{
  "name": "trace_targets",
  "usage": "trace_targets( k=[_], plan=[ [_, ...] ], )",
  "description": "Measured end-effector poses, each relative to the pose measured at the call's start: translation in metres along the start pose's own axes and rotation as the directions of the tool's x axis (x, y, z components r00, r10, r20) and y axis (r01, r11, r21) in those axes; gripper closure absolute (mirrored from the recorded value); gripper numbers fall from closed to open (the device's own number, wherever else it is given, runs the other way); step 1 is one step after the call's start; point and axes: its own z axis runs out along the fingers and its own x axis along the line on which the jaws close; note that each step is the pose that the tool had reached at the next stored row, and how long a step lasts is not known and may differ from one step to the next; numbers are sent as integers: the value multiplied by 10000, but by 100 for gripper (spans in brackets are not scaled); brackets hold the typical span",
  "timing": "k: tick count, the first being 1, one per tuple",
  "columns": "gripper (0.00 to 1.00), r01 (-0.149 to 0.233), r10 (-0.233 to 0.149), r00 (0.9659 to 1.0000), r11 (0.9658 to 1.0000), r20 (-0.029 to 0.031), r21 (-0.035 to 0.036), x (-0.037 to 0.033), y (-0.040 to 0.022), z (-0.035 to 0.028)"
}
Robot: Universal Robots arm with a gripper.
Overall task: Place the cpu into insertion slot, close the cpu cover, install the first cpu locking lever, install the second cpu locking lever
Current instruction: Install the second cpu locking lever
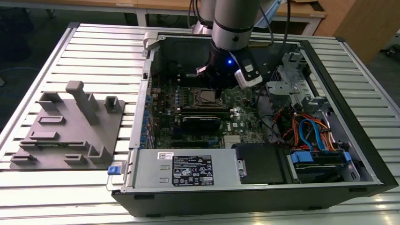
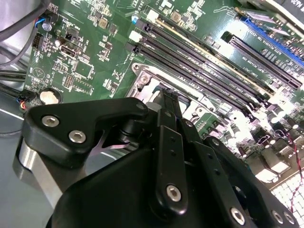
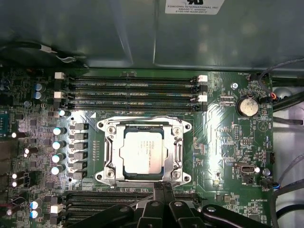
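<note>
In the first wrist view the cpu (image 3: 145,152), a silvery square chip, lies flat in the insertion slot (image 3: 187,127) on the green motherboard. The cpu cover (image 3: 110,153), a silvery frame, lies down around the chip. A thin wire lever (image 3: 142,117) runs along one edge of the frame. My gripper (image 3: 164,186) is shut, its black fingertips together at the socket's edge opposite that lever, with nothing seen between them. The second wrist view shows the gripper (image 2: 168,102) from behind, beside the socket's metal rim (image 2: 145,80). In the exterior view the gripper (image 1: 218,86) hangs just above the cpu (image 1: 205,97).
Long black memory slots (image 3: 133,88) lie on both sides of the socket. Upright capacitors (image 3: 58,142) and a coin battery (image 3: 247,105) stand nearby. The open case holds a power supply (image 1: 187,169) and cables (image 1: 306,131). A grey fixture plate (image 1: 69,131) sits on the exterior view's left.
</note>
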Motion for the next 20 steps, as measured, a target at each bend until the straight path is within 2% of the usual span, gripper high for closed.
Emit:
trace_targets(
  k=[9,17,18,20],
  plan=[
    [90,1,-1,10000,10000,0,1,0,-8,-1],
    [90,0,0,10000,10000,1,-4,25,-88,-5],
    [90,1,-1,10000,10000,0,-16,37,-97,-6],
    [90,1,-1,10000,9999,-10,-106,58,-107,-7]
  ],
)
